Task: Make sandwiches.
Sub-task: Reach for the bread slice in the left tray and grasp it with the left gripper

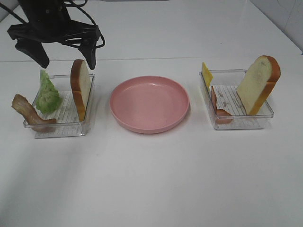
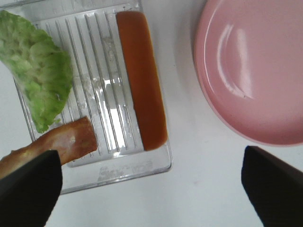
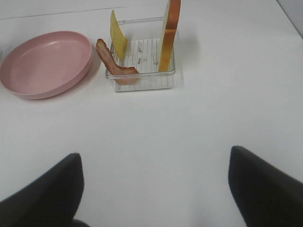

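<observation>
My left gripper (image 1: 66, 57) is open and hangs above the left clear tray (image 1: 59, 130). That tray holds an upright bread slice (image 1: 81, 88), green lettuce (image 1: 48, 94) and a bacon strip (image 1: 29, 112). The left wrist view looks down on the bread's crust (image 2: 141, 80), the lettuce (image 2: 38, 71) and the bacon (image 2: 64, 141), between the open fingers (image 2: 28, 189). The right tray (image 1: 241, 124) holds a leaning bread slice (image 1: 258, 84), a yellow cheese slice (image 1: 207, 74) and bacon (image 1: 220, 107). My right gripper (image 3: 154, 189) is open and empty, well short of that tray (image 3: 142, 84).
A round pink plate (image 1: 149, 104) sits empty between the two trays; it also shows in the left wrist view (image 2: 255, 71) and the right wrist view (image 3: 45, 61). White table surface lies in front of the trays and the plate.
</observation>
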You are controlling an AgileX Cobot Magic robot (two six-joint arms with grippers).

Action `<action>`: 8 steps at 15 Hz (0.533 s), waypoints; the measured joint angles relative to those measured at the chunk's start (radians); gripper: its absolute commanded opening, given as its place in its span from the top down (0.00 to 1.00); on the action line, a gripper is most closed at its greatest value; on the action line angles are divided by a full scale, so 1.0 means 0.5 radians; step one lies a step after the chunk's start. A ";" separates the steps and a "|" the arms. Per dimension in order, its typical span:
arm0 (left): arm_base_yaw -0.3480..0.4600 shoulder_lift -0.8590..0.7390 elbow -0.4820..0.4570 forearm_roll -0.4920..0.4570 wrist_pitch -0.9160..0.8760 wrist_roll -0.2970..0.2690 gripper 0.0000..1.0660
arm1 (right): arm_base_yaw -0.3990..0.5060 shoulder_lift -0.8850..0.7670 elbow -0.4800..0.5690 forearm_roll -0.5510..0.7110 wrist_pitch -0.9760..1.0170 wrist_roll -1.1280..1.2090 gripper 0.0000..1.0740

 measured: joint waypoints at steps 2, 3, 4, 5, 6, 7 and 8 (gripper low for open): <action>0.000 0.122 -0.104 0.008 0.008 -0.018 0.11 | 0.000 0.000 0.000 0.000 0.000 0.000 0.27; 0.000 0.150 -0.120 0.010 0.002 -0.020 0.13 | 0.000 0.000 0.000 0.000 0.000 0.000 0.27; 0.000 0.192 -0.136 0.012 -0.018 -0.020 0.16 | 0.000 0.000 0.000 0.000 0.000 0.000 0.27; 0.000 0.222 -0.138 0.012 -0.044 -0.026 0.19 | 0.000 0.000 0.000 0.000 0.000 0.000 0.27; 0.000 0.246 -0.138 0.012 -0.048 -0.026 0.23 | 0.000 0.000 0.000 0.000 0.000 0.000 0.27; 0.000 0.258 -0.138 0.012 -0.050 -0.026 0.27 | 0.000 0.000 0.000 0.000 0.000 0.000 0.27; 0.000 0.270 -0.138 0.014 -0.052 -0.026 0.32 | 0.000 0.000 0.000 0.000 0.000 0.000 0.27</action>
